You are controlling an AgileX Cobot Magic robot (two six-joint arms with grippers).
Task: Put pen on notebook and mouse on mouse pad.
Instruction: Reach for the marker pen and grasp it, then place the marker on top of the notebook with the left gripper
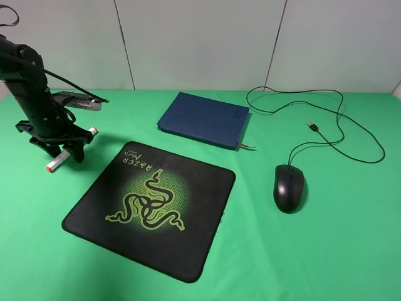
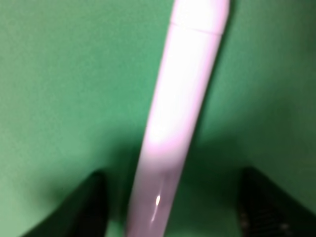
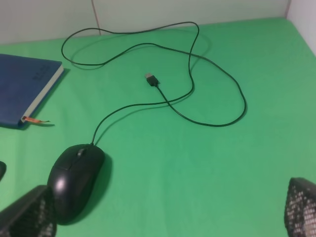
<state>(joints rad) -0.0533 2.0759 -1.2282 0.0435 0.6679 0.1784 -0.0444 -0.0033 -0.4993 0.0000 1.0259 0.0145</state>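
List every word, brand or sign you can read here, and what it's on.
"RAZER", green, on the mouse pad.
Three-snake logo, green, mid-pad: a sign, no words.
Small script beside "RAZER": too small to read.
Embossed mark on the notebook cover: too blurred to read.
Nothing else legible.

A green-covered table point(image 1: 351, 251) stands before a pale grey wall point(image 1: 200, 37) of wide panels, under soft even light.
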